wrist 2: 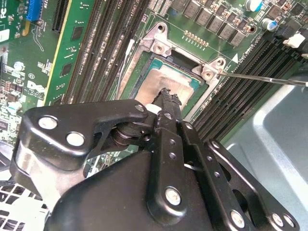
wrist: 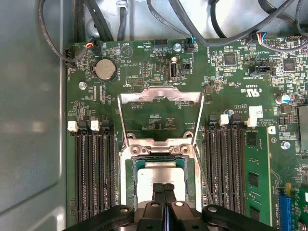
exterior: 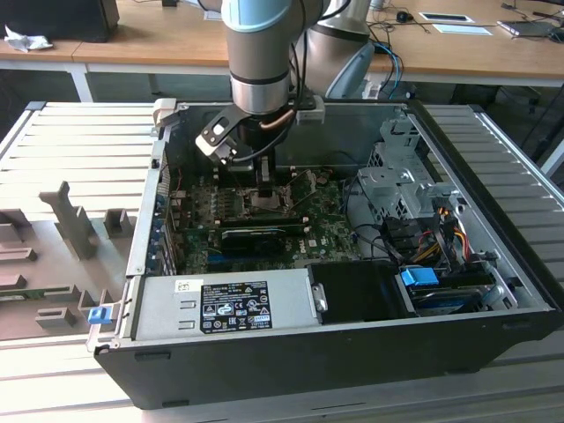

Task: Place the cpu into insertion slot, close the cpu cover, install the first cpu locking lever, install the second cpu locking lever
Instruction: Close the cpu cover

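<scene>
gripper (wrist: 163,188) fingers pressed together, gripping nothing, tips at cpu (wrist: 161,174) | cpu lies in my slot (wrist: 128,179): step one looks done | cover (wrist: 161,94) stands open | levers (wrist 2: 264,78) unlatched

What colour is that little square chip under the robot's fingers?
The cpu is pale silvery-beige metal, clearest in the first wrist view.

Open black computer case (exterior: 335,370), centre of the exterior view. Silver power supply (exterior: 220,304) along its lower left; green motherboard (exterior: 326,233) mid-frame; coloured cables (exterior: 432,233) right of centre. Wooden desk (exterior: 159,44) across the top. Coin battery (wrist: 105,70) on the board, first wrist view.
</scene>
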Available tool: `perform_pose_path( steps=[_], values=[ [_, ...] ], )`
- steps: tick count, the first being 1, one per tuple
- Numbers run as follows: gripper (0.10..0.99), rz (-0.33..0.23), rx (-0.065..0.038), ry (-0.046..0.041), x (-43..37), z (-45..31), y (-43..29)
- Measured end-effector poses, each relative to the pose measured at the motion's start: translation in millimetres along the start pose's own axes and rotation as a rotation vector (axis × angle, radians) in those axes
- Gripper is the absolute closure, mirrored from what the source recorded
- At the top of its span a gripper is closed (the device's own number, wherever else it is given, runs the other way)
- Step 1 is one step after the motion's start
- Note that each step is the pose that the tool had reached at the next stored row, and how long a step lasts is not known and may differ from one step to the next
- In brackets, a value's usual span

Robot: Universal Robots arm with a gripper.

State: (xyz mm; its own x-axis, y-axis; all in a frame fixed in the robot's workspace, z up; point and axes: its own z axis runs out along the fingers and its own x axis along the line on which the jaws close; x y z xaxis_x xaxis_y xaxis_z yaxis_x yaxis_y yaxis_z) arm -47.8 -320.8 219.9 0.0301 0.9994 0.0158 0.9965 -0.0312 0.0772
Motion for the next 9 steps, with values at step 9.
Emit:
perform_pose_path(
  steps=[9],
  values=[
    [0.98,0.001,0.013,0.0058,-2.0,-1.0,5.1]
  ],
)
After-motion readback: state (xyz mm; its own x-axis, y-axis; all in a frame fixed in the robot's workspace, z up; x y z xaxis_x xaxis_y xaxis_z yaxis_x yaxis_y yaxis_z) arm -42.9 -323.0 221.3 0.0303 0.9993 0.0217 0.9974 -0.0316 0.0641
